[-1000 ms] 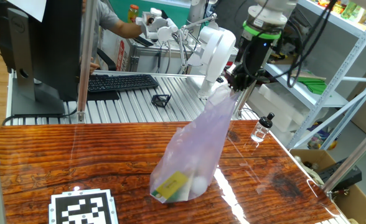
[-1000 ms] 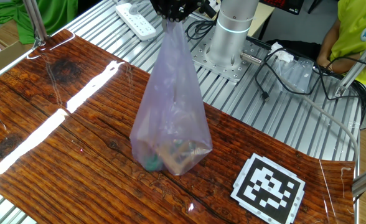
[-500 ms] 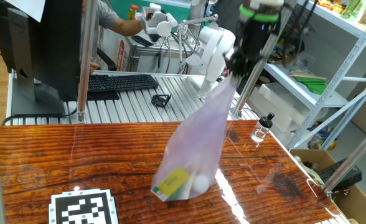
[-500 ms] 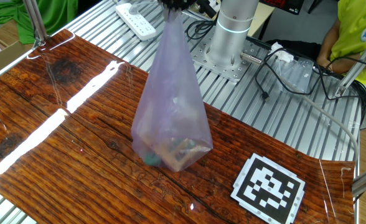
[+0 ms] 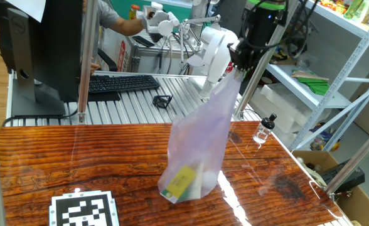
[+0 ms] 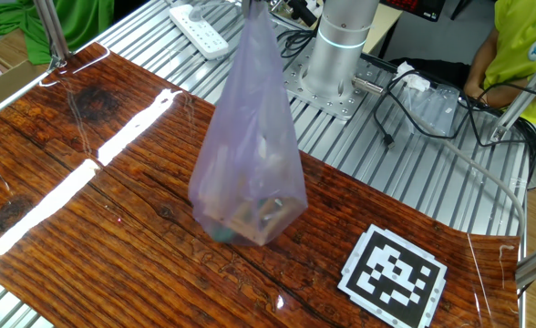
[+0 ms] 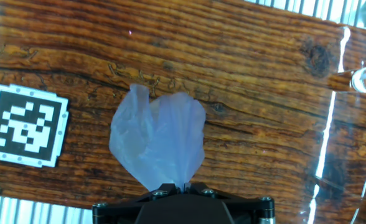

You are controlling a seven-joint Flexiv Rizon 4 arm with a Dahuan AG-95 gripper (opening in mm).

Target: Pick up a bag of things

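Note:
The pale-lilac plastic bag (image 5: 200,141) hangs stretched tall from my gripper (image 5: 235,66), which is shut on its gathered top. Its bottom hangs just at or above the wooden table (image 5: 59,163). Things show through the plastic at the bottom: a yellow-green piece (image 5: 181,181) and a white ball (image 5: 204,179). In the other fixed view the bag (image 6: 248,137) holds tan blocks (image 6: 254,217) and a green piece (image 6: 221,234); the gripper is cut off at the top edge. In the hand view the bag (image 7: 159,140) hangs below my shut gripper (image 7: 183,185).
A small clear bottle with a black cap (image 5: 264,130) stands at the table's right edge, also in the hand view (image 7: 365,79). A black-and-white marker tile (image 5: 84,210) lies at the near left. A keyboard (image 5: 118,83), monitor and a person are behind the table.
The gripper has risen with the bag, now out of the other fixed view's top edge. The bag's bottom has lifted slightly and swung a little to the right.

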